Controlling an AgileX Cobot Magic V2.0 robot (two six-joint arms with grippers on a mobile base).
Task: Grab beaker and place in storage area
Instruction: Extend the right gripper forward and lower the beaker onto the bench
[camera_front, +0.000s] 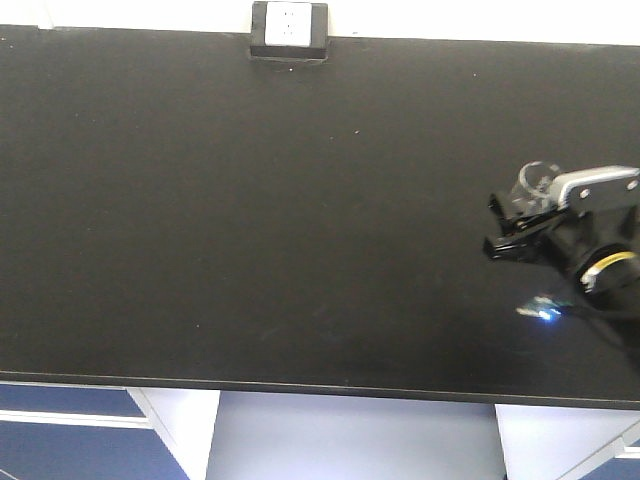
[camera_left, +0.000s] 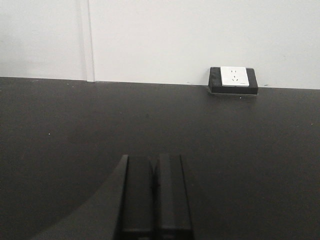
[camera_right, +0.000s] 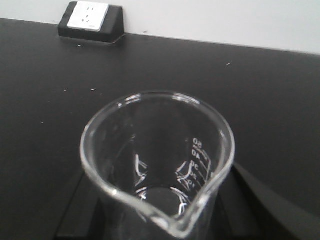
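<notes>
— Beaker (camera_right: 159, 165) lip right up against the right wrist lens, pouring spout toward us, white printed markings on the far inside wall. Dark fingers (camera_right: 252, 202) press in on both sides of the glass.

— So the right arm has it clamped. Upright?

— Upright, mouth open to the top, long axis vertical. Black storage area (camera_right: 260, 85) runs behind it to the socket box (camera_right: 90, 21) at the rear edge. Whether the base touches the top, I can't tell from here.

— Over to the left wrist.

— Left gripper (camera_left: 154, 161), jaws pressed together, nothing between them. Bare black bench ahead, socket box well off toward the wall. No glass anywhere in this shot.

— And from the front?

— Right gripper (camera_front: 515, 222) sits at the right edge of the storage area, closed around the beaker, which shows as a faint clear ring just above the fingertips. Socket box is well apart, up at the rear. Left arm is out of frame.

— The call?

— Bench lies directly beneath the glass, so to my eye it comes down to a straight lowering, keeping that axis vertical, then letting go. Right arm's job alone.
</notes>
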